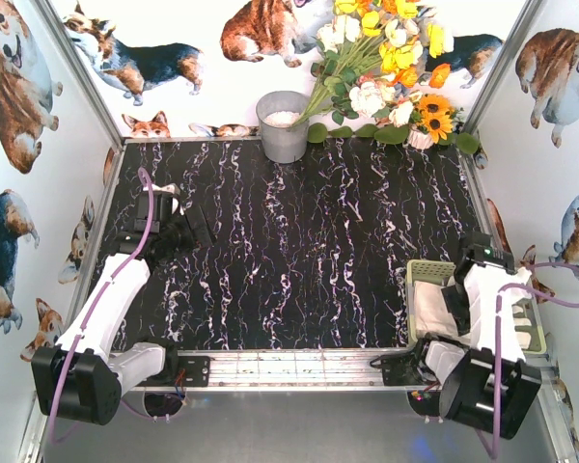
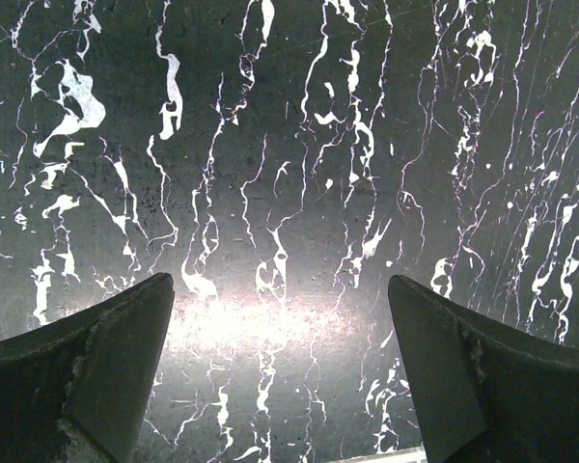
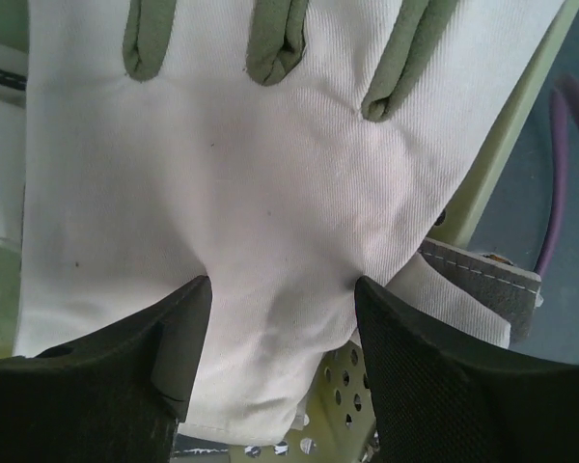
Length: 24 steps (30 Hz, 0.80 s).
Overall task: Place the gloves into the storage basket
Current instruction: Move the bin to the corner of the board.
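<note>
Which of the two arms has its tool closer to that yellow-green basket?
Right. The right tool is over the basket, with a glove lying beneath it. The left tool hangs open over the tabletop at the opposite side.

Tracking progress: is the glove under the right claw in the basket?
In: the glove lies over the basket's perforated floor, inside its yellow-green wall.

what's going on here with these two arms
The right arm's pincer is over the pale yellow-green slotted plastic basket, with one finger on either side of a cream-white fabric glove with olive fingers that lies in it. Whether it is gripping or letting go is unclear. The left pincer hangs open over the black marbled table, holding nothing.
</note>
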Each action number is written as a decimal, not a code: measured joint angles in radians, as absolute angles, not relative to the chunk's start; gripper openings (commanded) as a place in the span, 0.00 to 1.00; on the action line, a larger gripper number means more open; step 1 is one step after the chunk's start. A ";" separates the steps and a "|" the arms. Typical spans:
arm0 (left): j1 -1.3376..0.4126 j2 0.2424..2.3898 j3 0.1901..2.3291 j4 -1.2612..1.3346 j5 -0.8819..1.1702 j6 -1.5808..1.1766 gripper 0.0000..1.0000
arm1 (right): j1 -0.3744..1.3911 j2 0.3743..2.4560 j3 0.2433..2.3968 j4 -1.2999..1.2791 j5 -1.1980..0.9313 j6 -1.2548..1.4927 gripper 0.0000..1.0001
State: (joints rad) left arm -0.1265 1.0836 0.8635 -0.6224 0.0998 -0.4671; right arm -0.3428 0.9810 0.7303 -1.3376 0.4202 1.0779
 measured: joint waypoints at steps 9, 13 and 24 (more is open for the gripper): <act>-0.117 1.084 0.863 -0.623 0.097 -0.467 0.87 | -0.363 1.131 0.723 -1.269 0.419 1.082 0.60; -0.112 1.091 0.863 -0.615 0.096 -0.469 0.87 | -0.363 1.199 0.723 -1.226 0.414 1.061 0.56; -0.106 1.141 0.865 -0.603 0.096 -0.471 0.87 | -0.367 1.207 0.722 -0.975 0.384 0.883 0.51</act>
